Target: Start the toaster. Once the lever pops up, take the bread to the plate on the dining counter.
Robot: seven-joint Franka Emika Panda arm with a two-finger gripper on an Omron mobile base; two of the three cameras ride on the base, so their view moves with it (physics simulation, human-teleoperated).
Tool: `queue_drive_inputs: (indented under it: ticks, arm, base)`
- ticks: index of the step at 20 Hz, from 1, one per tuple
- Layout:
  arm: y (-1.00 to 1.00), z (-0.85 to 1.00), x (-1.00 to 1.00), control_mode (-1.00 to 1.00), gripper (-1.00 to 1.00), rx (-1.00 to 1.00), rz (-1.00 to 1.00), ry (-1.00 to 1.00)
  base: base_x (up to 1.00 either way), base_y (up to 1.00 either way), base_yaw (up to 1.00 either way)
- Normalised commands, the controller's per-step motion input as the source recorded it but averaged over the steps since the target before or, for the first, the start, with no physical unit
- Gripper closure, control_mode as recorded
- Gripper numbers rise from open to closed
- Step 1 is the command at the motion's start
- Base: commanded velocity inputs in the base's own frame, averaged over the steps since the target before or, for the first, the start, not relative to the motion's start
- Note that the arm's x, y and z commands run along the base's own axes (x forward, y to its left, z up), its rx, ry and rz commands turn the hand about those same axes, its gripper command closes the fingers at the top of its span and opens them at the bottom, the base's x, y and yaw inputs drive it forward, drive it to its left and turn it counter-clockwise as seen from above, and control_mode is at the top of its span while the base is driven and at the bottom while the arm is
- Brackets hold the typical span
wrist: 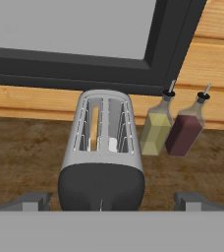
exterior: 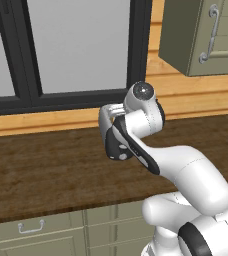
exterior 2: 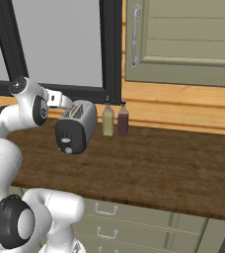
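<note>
The chrome toaster (wrist: 104, 147) stands on the dark wood worktop below the window, with its black end face (exterior 2: 67, 137) and pale knob (exterior 2: 68, 149) towards me. A tan slice of bread (wrist: 94, 129) stands in its left slot. The lever is small but visible at the bottom of the end face. My gripper (wrist: 111, 202) hangs just above and in front of the toaster, open. Its fingertips (wrist: 33, 201) stand wide to either side of the end face and touch nothing. In the right base view the hand (exterior 2: 57, 100) sits beside the toaster's top. The plate and the dining counter are out of view.
Two bottles, one yellowish (wrist: 155, 130) and one dark red (wrist: 184, 130), stand right of the toaster against the wooden wall. The black window frame (wrist: 173, 44) rises behind them. An olive wall cabinet (exterior 2: 183, 39) hangs at the upper right. Olive drawers (exterior 2: 134, 217) sit under the worktop (exterior 2: 173, 168).
</note>
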Motion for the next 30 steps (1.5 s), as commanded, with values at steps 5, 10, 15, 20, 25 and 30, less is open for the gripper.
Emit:
queue_drive_inputs:
  ticks: [5,10,15,20,25,30]
  arm:
    - [0.0,0.0,0.0,-1.0,-1.0,0.0,0.0,0.0]
    - [0.0,0.0,0.0,-1.0,-1.0,0.0,0.0,0.0]
    - [0.0,0.0,0.0,-1.0,-1.0,0.0,0.0,0.0]
    - [0.0,0.0,0.0,-1.0,-1.0,0.0,0.0,0.0]
    - [0.0,0.0,0.0,-1.0,-1.0,0.0,0.0,0.0]
    - [0.0,0.0,0.0,-1.0,-1.0,0.0,0.0,0.0]
  base:
    - [0.0,0.0,0.0]
    - [0.0,0.0,0.0]
    - [0.0,0.0,0.0]
    - [0.0,0.0,0.0]
    - [0.0,0.0,0.0]
    - [0.0,0.0,0.0]
